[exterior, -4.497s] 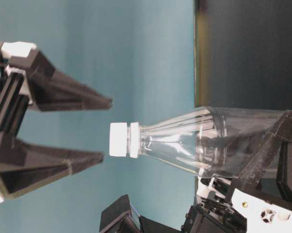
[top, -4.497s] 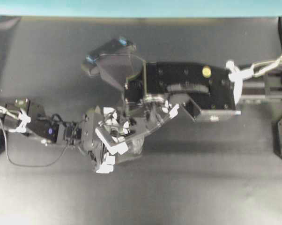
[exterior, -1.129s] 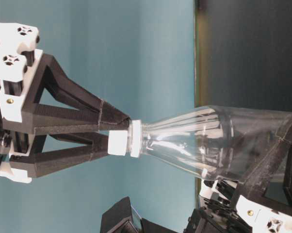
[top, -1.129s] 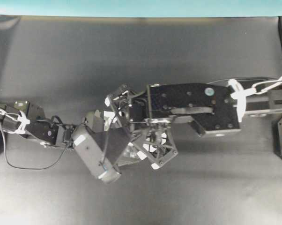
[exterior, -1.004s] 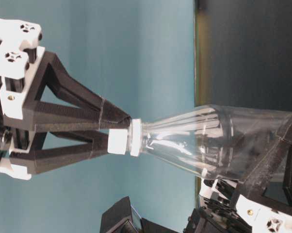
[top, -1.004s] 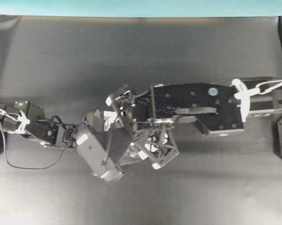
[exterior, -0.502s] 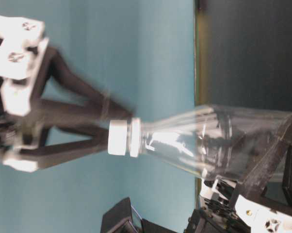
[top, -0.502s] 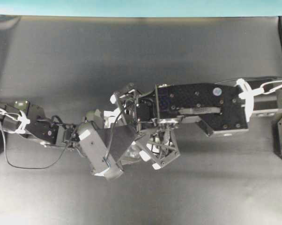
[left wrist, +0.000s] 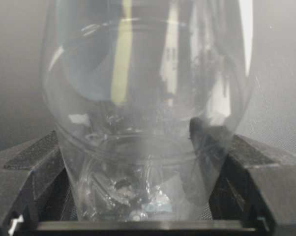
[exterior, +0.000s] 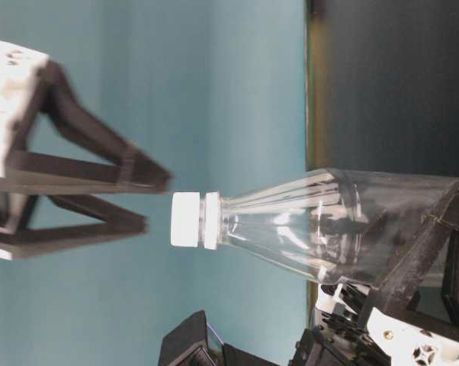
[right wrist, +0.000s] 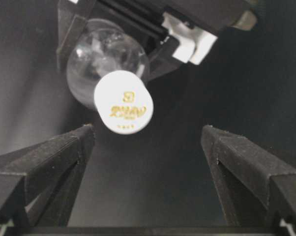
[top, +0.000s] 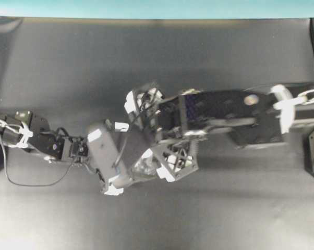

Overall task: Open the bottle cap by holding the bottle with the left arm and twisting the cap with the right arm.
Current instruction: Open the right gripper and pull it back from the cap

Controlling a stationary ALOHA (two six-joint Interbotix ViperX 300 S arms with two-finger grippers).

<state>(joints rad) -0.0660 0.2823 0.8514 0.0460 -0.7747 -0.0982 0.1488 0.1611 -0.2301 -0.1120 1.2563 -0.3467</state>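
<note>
Dark tabletop (top: 68, 62), clear round-bodied bottle (exterior: 313, 225), white bottle cap (exterior: 185, 219) on.

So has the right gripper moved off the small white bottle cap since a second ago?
Yes. The right gripper has opened and backed away from the white bottle cap, leftward in the table-level view.

Robotics lab, by the look: bare dark bench (top: 209, 57), plain teal backdrop (exterior: 229, 76), two black robot arms (top: 225, 112) mounted opposite.

Clear bottle (left wrist: 148, 98) betw. left hand (left wrist: 148, 187) fingers (left wrist: 30, 167), touching both.
</note>
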